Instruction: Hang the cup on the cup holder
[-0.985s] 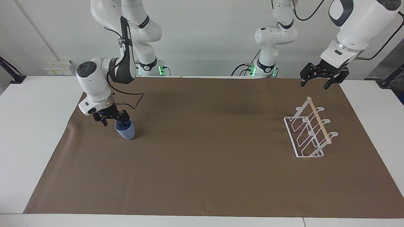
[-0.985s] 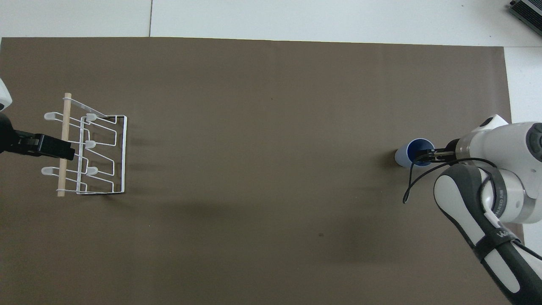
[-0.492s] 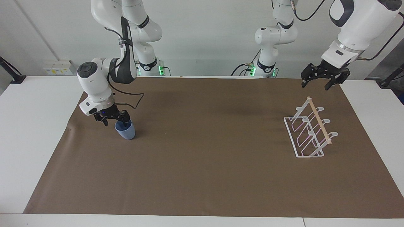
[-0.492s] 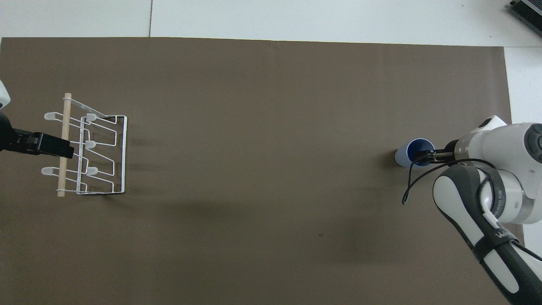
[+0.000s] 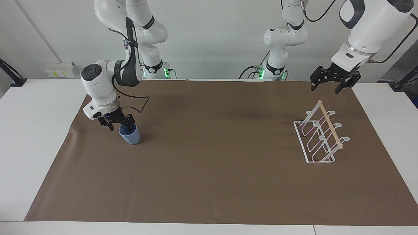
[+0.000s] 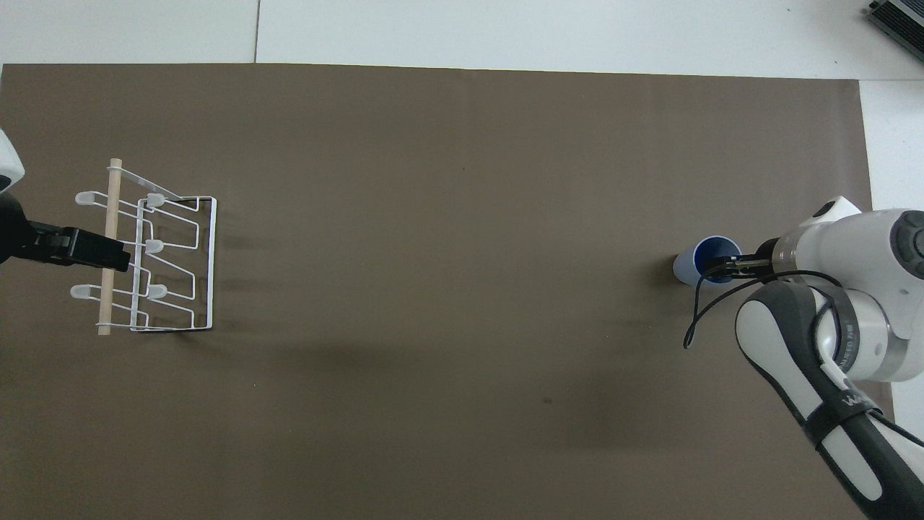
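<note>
The right gripper [image 5: 120, 123] is starting to close on the rim of the light-blue cup [image 5: 129, 134], which sits tilted on the brown mat [image 5: 209, 182] at the right arm's end. The left gripper [image 5: 328, 85] hangs spread open above the cup holder [image 5: 321, 137] — a white wire rack at the left arm's end.
</note>
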### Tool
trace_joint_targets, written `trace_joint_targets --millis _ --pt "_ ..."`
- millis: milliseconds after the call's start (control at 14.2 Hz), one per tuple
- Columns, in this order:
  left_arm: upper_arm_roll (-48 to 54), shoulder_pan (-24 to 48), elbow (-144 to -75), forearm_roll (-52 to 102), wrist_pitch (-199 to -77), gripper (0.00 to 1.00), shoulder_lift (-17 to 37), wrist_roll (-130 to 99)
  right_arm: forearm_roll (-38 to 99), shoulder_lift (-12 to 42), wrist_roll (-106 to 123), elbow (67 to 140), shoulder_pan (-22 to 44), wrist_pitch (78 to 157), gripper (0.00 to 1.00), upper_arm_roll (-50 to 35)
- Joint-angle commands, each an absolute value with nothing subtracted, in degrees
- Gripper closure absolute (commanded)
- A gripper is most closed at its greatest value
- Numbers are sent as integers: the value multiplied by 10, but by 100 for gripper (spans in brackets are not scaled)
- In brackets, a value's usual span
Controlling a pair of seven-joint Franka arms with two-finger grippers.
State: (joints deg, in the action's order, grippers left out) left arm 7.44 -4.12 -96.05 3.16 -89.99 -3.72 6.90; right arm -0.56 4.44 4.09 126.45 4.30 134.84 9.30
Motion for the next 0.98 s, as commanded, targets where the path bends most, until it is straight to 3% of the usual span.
trace_joint_targets --millis 0,281,422,914 --pt "75 -40 -982 28 -911 0 -54 62 -5 41 47 1274 41 1361 37 91" --pt "75 -46 -996 53 -919 0 -58 51 -4 41 47 1274 42 1361 84 91" --pt "72 -47 -997 77 -917 0 -59 27 -5 41 47 1274 42 1361 100 91" --pt "69 -48 -1045 173 -930 0 -82 -50 -5 41 45 1273 42 1360 100 91"
